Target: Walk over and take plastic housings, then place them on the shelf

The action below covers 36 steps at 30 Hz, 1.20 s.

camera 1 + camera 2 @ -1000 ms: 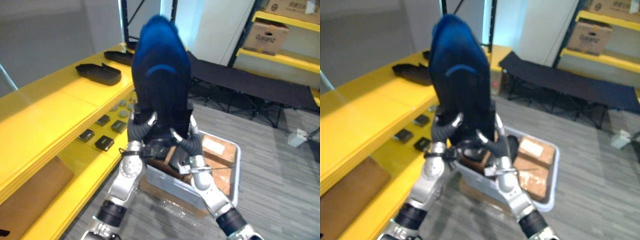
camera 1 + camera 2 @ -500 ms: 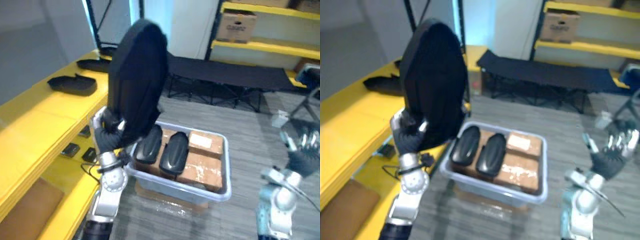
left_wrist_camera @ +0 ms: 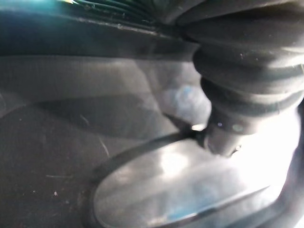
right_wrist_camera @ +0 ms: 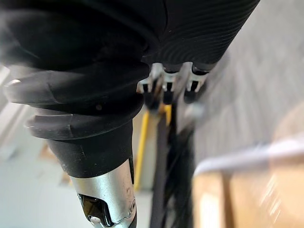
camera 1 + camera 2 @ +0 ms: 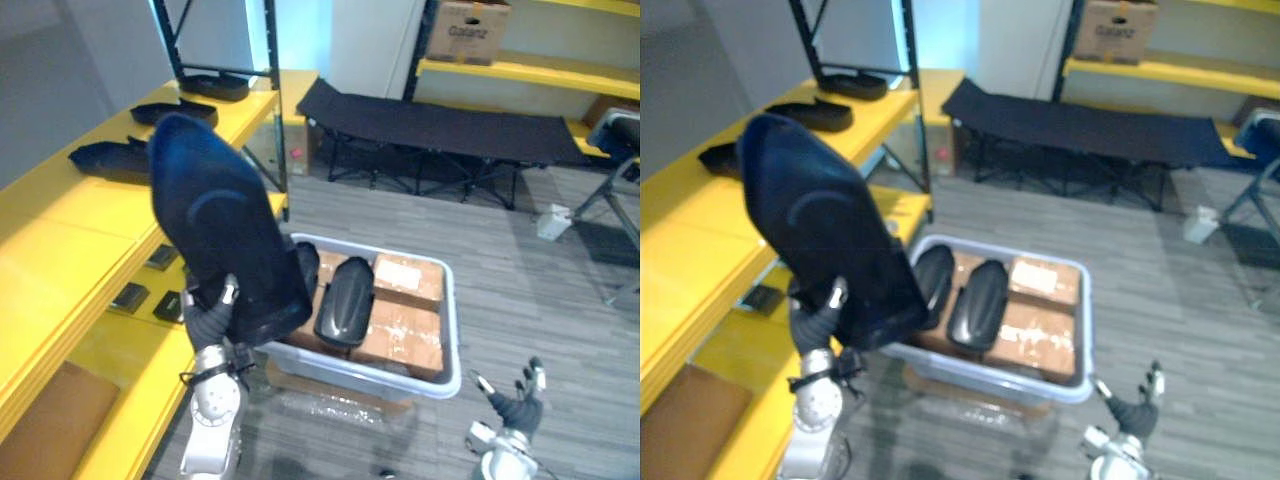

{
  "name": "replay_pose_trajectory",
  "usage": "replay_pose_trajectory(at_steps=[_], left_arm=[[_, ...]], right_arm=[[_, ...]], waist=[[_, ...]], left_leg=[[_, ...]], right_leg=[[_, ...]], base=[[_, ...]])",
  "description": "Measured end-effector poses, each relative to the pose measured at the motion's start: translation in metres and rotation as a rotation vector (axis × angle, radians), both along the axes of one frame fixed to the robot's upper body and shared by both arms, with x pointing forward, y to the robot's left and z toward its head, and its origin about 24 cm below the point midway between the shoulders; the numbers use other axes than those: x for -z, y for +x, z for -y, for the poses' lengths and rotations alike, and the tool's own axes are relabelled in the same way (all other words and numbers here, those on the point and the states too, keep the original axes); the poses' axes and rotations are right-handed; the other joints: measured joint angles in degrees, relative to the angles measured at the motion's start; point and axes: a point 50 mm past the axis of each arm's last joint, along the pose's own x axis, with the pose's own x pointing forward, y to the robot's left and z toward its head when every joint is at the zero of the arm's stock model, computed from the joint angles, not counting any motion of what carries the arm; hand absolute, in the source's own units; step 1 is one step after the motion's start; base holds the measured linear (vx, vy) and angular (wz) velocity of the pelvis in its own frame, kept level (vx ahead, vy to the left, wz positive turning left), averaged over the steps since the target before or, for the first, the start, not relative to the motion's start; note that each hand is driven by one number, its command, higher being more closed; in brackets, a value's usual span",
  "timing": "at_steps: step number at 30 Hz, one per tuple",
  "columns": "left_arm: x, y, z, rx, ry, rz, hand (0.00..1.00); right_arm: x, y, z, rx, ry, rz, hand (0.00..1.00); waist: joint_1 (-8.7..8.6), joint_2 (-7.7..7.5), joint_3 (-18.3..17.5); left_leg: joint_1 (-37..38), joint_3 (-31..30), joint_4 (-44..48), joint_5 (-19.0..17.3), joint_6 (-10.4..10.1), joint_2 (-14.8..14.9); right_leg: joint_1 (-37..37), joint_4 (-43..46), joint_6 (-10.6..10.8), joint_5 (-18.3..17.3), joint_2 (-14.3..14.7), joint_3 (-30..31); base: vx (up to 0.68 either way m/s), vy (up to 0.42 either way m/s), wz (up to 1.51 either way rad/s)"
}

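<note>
Dark plastic, big and shell-shaped: that's the housing (image 5: pixel 225 240) my left hand (image 5: pixel 210 312) has its fingers curled round at the lower end; it's held up on end between the bin (image 5: pixel 452 330) and the yellow shelf (image 5: pixel 60 235). The left wrist cam shows the thumb pressed against its dark inner face, so the grip looks solid to me. My right hand (image 5: pixel 520 398) is down low on the right, well apart from the bin, fingers spread and holding nothing.

So I reckon I'm mid-carry; pick is done, place is not yet done. The next move calls for swinging the piece left over the top board and tipping it from upright to flat. It's a one-handed hold on a long part, so I'd go slow and aim for the bare yellow stretch nearer me than the parked ones.

Counts: six in all; one in hand; two housings (image 5: pixel 345 298) lying side by side on the cardboard boxes (image 5: pixel 400 330) in the bin; three housings (image 5: pixel 105 160) in a line on the top board. The boxes look like two; four small flat parts (image 5: pixel 128 296) sit on the lower level.
</note>
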Motion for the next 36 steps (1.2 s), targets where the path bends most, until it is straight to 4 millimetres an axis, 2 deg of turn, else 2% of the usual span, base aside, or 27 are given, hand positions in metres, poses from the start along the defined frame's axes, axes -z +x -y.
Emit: replay_pose_trajectory(at_steps=[1,2,3,4,7,8,10,11,13,16,19,22,24,25,26,28,30,32,34,35,36], left_arm=[[-0.001,-0.001,-0.004,-0.03,-0.001,0.004,1.0],[-0.005,-0.006,-0.013,-0.1,0.002,0.023,1.0],[-0.01,-0.01,-0.02,-0.157,0.007,0.047,1.0],[-0.017,-0.017,-0.029,-0.225,0.029,0.074,1.0],[-0.033,-0.037,-0.049,-0.367,0.057,0.139,1.0],[-0.035,-0.044,-0.055,-0.408,0.062,0.146,1.0],[-0.036,-0.063,-0.067,-0.496,0.05,0.151,1.0],[-0.036,-0.068,-0.071,-0.518,0.055,0.148,1.0],[-0.034,-0.085,-0.08,-0.571,0.044,0.149,1.0],[-0.034,-0.096,-0.087,-0.592,0.05,0.138,1.0],[-0.03,-0.103,-0.089,-0.609,0.04,0.113,1.0],[-0.026,-0.108,-0.09,-0.599,0.015,0.097,1.0],[-0.026,-0.106,-0.089,-0.567,0.002,0.103,1.0],[-0.029,-0.101,-0.087,-0.527,0.001,0.121,1.0],[-0.033,-0.099,-0.085,-0.493,0.011,0.145,1.0],[-0.038,-0.095,-0.081,-0.447,0.015,0.191,1.0],[-0.043,-0.09,-0.076,-0.382,-0.002,0.247,1.0],[-0.05,-0.083,-0.069,-0.3,-0.014,0.314,1.0],[-0.063,-0.064,-0.054,-0.156,-0.004,0.402,1.0],[-0.066,-0.058,-0.05,-0.11,0.002,0.423,1.0],[-0.074,-0.048,-0.042,-0.024,0.022,0.466,1.0]], right_arm=[[-0.002,0.005,-0.003,-0.029,-0.003,0.012,0.0],[-0.008,0.018,-0.009,-0.092,-0.008,0.044,0.0],[-0.014,0.028,-0.016,-0.141,-0.002,0.075,0.0],[-0.02,0.039,-0.026,-0.196,0.005,0.107,0.0],[-0.035,0.061,-0.047,-0.288,0.025,0.184,0.0],[-0.038,0.066,-0.051,-0.305,0.027,0.199,0.0],[-0.044,0.076,-0.061,-0.34,0.042,0.214,0.0],[-0.045,0.079,-0.063,-0.349,0.043,0.214,0.0],[-0.049,0.087,-0.075,-0.378,0.03,0.217,0.0],[-0.059,0.096,-0.086,-0.415,0.025,0.254,0.0],[-0.065,0.104,-0.091,-0.438,0.009,0.274,0.0],[-0.068,0.109,-0.091,-0.45,0.0,0.274,0.0],[-0.065,0.109,-0.089,-0.453,-0.004,0.25,0.0],[-0.062,0.107,-0.084,-0.446,-0.009,0.234,0.0],[-0.059,0.103,-0.078,-0.427,-0.011,0.219,0.0],[-0.053,0.092,-0.068,-0.396,-0.017,0.195,0.0],[-0.049,0.087,-0.059,-0.372,-0.029,0.175,0.0],[-0.049,0.086,-0.053,-0.346,-0.027,0.181,0.0],[-0.049,0.079,-0.039,-0.293,-0.03,0.19,0.0],[-0.05,0.077,-0.034,-0.278,-0.027,0.201,0.0],[-0.054,0.074,-0.028,-0.259,-0.028,0.232,0.0]], waist=[[0.35,0.07,0.1],[1.5,0.19,0.5],[1.97,0.17,1.3],[3.29,0.21,1.5],[5.83,0.4,2.7],[6.72,0.47,2.9],[9.76,0.4,3.0],[10.38,0.32,3.0],[12.95,-0.35,3.2],[15.22,-1.42,3.5],[15.5,-1.79,3.5],[15.82,-1.87,3.5],[14.96,-1.92,3.6],[14.59,-1.98,3.6],[14.34,-2.0,4.4],[13.38,-1.86,4.5],[13.01,-1.49,4.8],[12.74,-0.92,5.3],[11.46,-0.94,5.4],[10.86,-0.86,5.4],[9.05,-0.77,5.5]], left_leg=[[-0.1,-0.4,0.0,0.1,0.1,-0.1],[-0.2,-1.6,0.0,0.2,0.3,-0.4],[-0.2,-2.9,0.0,0.2,0.4,-0.6],[-1.0,-4.6,0.0,0.5,0.7,-0.8],[-2.5,-9.4,0.1,2.0,0.9,-1.8],[-2.5,-10.8,0.1,2.2,1.1,-2.0],[-3.5,-14.8,0.9,2.4,1.2,-3.0],[-3.8,-15.8,1.0,2.4,1.3,-3.2],[-4.2,-18.6,1.1,2.5,1.5,-3.8],[-4.2,-20.4,1.5,2.5,1.5,-4.3],[-4.2,-20.4,2.0,2.5,1.5,-4.4],[-6.5,-20.4,6.3,0.5,1.2,-4.3],[-8.8,-19.6,8.5,0.3,1.0,-4.7],[-10.3,-15.8,9.2,0.4,1.3,-4.3],[-10.3,-10.8,9.2,0.0,2.7,-2.9],[-11.3,-5.9,9.1,1.3,2.5,-1.5],[-12.1,-6.2,8.6,2.2,2.7,-1.8],[-12.0,-6.8,8.2,2.6,3.3,-2.6],[-11.1,-9.8,6.4,4.6,4.6,-4.1],[-11.0,-11.1,5.7,5.5,4.5,-4.2],[-11.1,-13.9,4.3,7.3,4.6,-4.3]], right_leg=[[0.3,-0.1,0.0,0.0,-0.2,-0.6],[0.9,-0.4,0.1,0.1,-0.4,-1.7],[2.0,-0.7,0.2,0.1,-0.6,-3.2],[2.4,-0.8,0.2,0.1,-0.8,-5.1],[4.2,-0.8,0.2,0.1,-1.4,-10.3],[5.0,-0.7,0.2,0.1,-1.6,-12.1],[6.9,-0.4,0.3,0.2,-2.2,-16.3],[7.3,-0.3,0.4,0.2,-2.3,-17.3],[8.4,0.4,0.4,0.2,-2.6,-20.1],[9.4,1.3,0.4,0.2,-3.0,-21.7],[9.5,1.7,0.4,0.2,-3.2,-21.6],[9.5,1.6,0.0,0.0,-2.6,-21.6],[10.3,1.0,-0.2,-0.2,-2.1,-23.7],[10.9,0.8,-0.5,-0.9,-2.1,-26.1],[12.2,0.5,-0.2,-1.3,-2.2,-28.0],[13.2,0.8,-0.1,-1.6,-2.5,-29.9],[12.5,2.8,-0.5,-1.8,-3.4,-29.7],[11.6,5.7,-0.6,-1.8,-4.5,-28.1],[9.9,11.2,-1.0,-2.1,-6.1,-21.1],[9.1,13.0,-2.0,-2.8,-6.1,-18.8],[8.0,14.8,-4.7,-8.6,-4.5,-12.9]], base=[[-0.03,0.001,0.44],[-0.02,-0.002,0.47],[-0.04,-0.011,0.66],[-0.02,-0.013,0.69],[0.03,0.003,0.92],[0.06,0.008,1.0],[0.06,0.018,0.97],[0.04,0.016,0.83],[0.05,0.008,0.67],[0.06,0.006,0.36],[0.02,0.007,0.05],[-0.02,-0.003,0.03],[-0.08,-0.013,0.43],[-0.1,-0.006,0.72],[-0.11,-0.005,0.72],[-0.07,0.023,0.84],[-0.05,0.09,0.61],[-0.03,0.125,0.33],[0.01,0.1,0.63],[0.03,-0.007,0.93],[0.02,-0.058,1.05]])
